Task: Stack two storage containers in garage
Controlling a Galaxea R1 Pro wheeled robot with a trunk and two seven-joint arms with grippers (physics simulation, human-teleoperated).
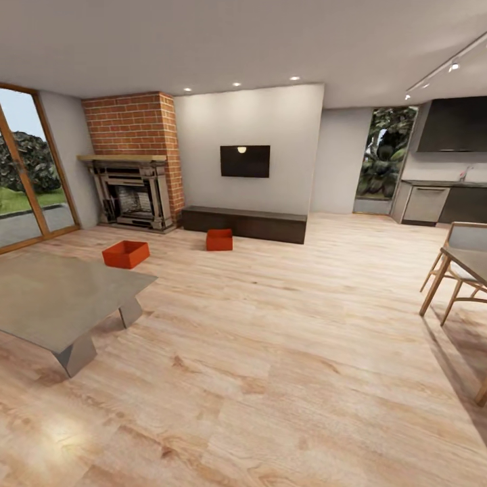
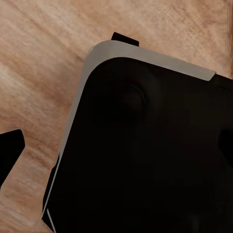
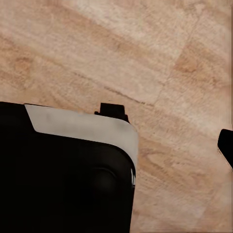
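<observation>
Approach phase — both storage containers on the living room floor, not yet collected.

The 2 red-orange containers (image 1: 126, 253) (image 1: 219, 239) rest left of centre on the wood-plank floor (image 1: 284, 352), apart, near the fireplace (image 1: 132, 196) — presumably the pickup point. Both hands are open.

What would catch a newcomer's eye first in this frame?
Two red-orange storage containers stand out on the pale wood floor, one near the grey low table and one against the dark bench under the wall TV. Behind them, at the left, rises the red-brick fireplace.
</observation>
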